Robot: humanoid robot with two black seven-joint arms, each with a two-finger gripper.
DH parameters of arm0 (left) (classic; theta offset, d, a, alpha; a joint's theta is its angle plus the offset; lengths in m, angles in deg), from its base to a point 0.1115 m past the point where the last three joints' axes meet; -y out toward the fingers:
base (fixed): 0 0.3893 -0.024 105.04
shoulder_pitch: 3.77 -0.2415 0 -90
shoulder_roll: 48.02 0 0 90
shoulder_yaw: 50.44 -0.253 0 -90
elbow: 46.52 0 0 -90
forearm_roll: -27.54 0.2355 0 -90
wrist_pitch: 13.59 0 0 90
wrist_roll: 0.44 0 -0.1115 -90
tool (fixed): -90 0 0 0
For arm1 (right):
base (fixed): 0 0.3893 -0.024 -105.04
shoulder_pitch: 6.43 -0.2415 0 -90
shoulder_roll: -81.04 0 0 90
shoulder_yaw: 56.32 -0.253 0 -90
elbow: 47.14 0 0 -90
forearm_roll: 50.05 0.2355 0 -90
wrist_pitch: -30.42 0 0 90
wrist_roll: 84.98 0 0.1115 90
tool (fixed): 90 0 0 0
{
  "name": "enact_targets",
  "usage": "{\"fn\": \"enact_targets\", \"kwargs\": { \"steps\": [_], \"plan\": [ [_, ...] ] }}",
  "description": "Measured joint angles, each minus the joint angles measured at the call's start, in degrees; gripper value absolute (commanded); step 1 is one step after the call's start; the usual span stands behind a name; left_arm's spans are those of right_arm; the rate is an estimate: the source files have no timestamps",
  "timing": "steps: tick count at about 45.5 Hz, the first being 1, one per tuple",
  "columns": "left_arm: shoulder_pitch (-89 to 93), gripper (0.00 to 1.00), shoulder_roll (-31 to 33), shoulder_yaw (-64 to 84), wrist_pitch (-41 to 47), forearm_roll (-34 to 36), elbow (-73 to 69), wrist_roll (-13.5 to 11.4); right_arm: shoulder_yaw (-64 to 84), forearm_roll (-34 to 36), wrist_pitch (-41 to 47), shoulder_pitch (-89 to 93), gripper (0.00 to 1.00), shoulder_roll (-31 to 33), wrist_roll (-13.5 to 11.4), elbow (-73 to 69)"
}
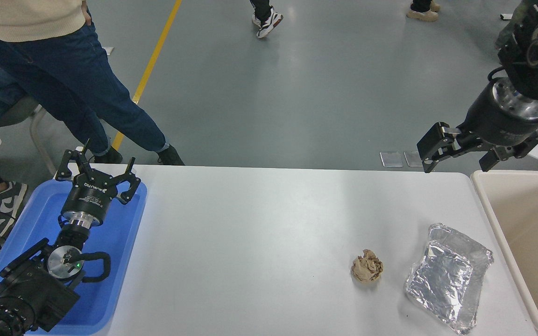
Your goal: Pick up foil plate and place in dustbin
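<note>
The foil plate (447,277), shiny silver and crinkled, lies flat on the white table (259,242) near its front right corner. The beige dustbin (526,242) stands just right of the plate, its deep inside plain. My right gripper (458,163) hangs open and empty above the table's far right edge, well beyond the plate and up in the air. My left gripper (97,169) is open and parked over the blue tray at the lower left.
A small crumpled brown paper ball (367,266) lies left of the foil plate. A shallow blue tray (124,252) sits at the table's left end. A person in jeans (77,79) stands beyond the far left corner; another person's shoe (266,21) shows farther back.
</note>
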State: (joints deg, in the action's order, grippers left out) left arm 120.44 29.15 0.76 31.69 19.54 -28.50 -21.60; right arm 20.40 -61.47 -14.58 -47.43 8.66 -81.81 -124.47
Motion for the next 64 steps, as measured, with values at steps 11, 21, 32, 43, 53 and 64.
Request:
{"fn": "enact_targets", "kwargs": {
  "steps": [11, 21, 32, 43, 53, 64],
  "plan": [
    [-0.02, 1.0, 0.0, 0.02, -0.02, 0.0, 0.0, 0.0, 0.06, 0.1, 0.0, 0.1, 1.0, 0.27, 0.0, 0.02],
    [-0.03, 1.0, 0.0, 0.0, -0.02, -0.02, 0.0, 0.0, 1.77, 0.14, 0.0, 0.02, 1.0, 0.78, 0.0, 0.02],
    [-0.03, 1.0, 0.0, 0.0, -0.02, -0.02, 0.0, -0.01, 2.94, 0.17, 0.0, 0.02, 1.0, 1.48, 0.0, 0.01],
    [-0.01, 1.0, 0.0, 0.0, -0.02, -0.02, 0.0, -0.02, 3.16, 0.21, 0.0, 1.47, 1.0, 4.0, -0.01, 0.27],
    [-0.01, 1.0, -0.01, 0.02, -0.02, -0.02, 0.0, -0.02, 4.02, 2.23, 0.0, 6.02, 0.99, 7.0, -0.08, 2.87],
    [-0.02, 1.0, 0.0, 0.03, -0.02, -0.02, 0.0, -0.02, 4.03, 4.75, -0.31, 16.85, 0.9, 10.46, -0.1, 9.13]
  ]
}}
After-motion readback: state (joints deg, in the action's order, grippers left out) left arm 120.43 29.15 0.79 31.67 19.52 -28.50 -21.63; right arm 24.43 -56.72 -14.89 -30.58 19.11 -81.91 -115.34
